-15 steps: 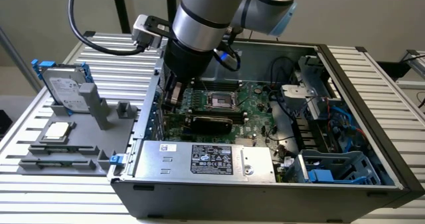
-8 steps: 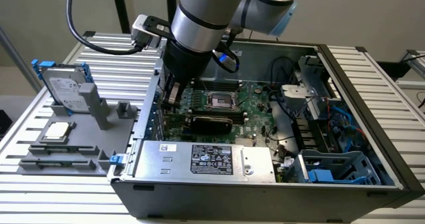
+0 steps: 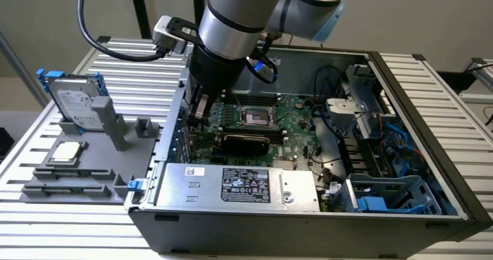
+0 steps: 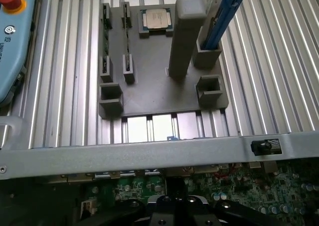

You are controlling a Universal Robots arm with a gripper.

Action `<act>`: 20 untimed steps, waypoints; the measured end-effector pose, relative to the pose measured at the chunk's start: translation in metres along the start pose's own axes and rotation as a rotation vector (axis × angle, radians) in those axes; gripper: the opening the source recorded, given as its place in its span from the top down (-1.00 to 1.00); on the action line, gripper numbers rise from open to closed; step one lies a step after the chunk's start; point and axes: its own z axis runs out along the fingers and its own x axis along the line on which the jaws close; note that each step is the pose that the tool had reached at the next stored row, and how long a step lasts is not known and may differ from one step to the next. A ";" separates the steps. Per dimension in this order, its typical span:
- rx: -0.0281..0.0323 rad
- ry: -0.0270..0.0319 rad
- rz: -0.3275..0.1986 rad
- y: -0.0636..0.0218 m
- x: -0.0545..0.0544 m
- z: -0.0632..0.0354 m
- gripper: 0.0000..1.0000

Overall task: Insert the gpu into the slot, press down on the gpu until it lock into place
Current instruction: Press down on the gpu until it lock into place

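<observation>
The arm reaches down into the open computer case (image 3: pixel 431 173), its gripper (image 3: pixel 198 112) low over the motherboard (image 3: pixel 289 127) left of centre in the exterior view, jaws clenched. The gpu (image 3: pixel 202 105) appears to stand on edge beneath it, near the case wall; whether the jaws grasp it I cannot tell. Close by are the CPU socket (image 3: pixel 255 117) and silver power supply (image 3: pixel 239 186). A grey parts fixture (image 4: pixel 149 81) sits on the desk (image 4: pixel 269 61) beside the case.
</observation>
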 end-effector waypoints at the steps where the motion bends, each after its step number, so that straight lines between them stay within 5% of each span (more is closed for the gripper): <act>1: 0.0000 0.0004 0.000 0.0001 -0.001 -0.0003 0.79; 12: 0.0000 0.0008 0.000 0.0015 -0.005 -0.0011 0.79; 20: 0.0006 0.0063 0.002 0.0020 -0.006 -0.0009 0.79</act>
